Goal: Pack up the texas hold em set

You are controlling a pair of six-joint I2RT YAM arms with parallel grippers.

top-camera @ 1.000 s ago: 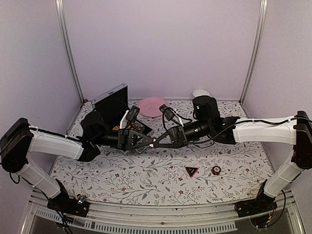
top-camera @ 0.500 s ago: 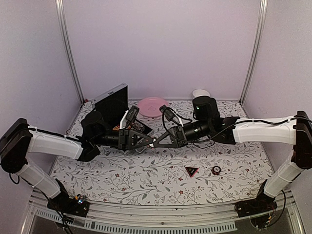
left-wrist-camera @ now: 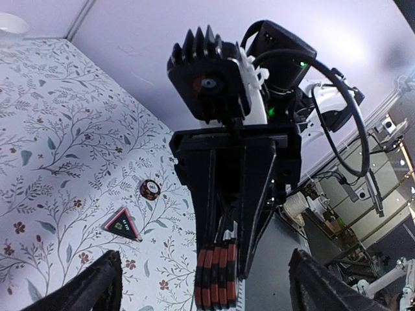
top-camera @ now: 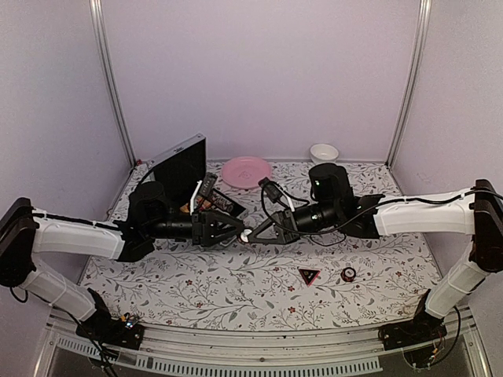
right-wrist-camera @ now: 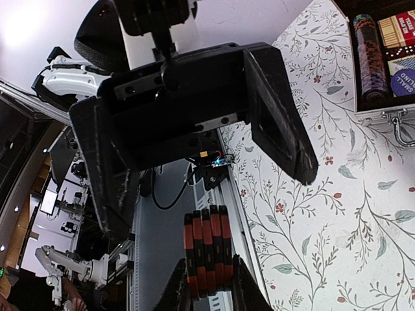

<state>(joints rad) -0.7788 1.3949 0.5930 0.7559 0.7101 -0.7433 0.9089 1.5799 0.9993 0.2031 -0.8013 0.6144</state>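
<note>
The right end effector (top-camera: 255,233) was clamped on a short red-and-black chip stack (right-wrist-camera: 206,251) above the table (top-camera: 236,290). The left end effector (top-camera: 238,231) faced it, fingers spread wide, clear of the stack. The case (top-camera: 179,166) stood open at back left.

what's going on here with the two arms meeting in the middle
The two arms meet above the middle of the table. The right gripper is shut on a short stack of red-and-black poker chips, while the left gripper stands open facing it, apparently mid-handover. The small silver aluminium case sits open at the back left with chips and card decks inside. A black-and-red triangle and one loose chip lie on the table nearer the right arm.
</note>
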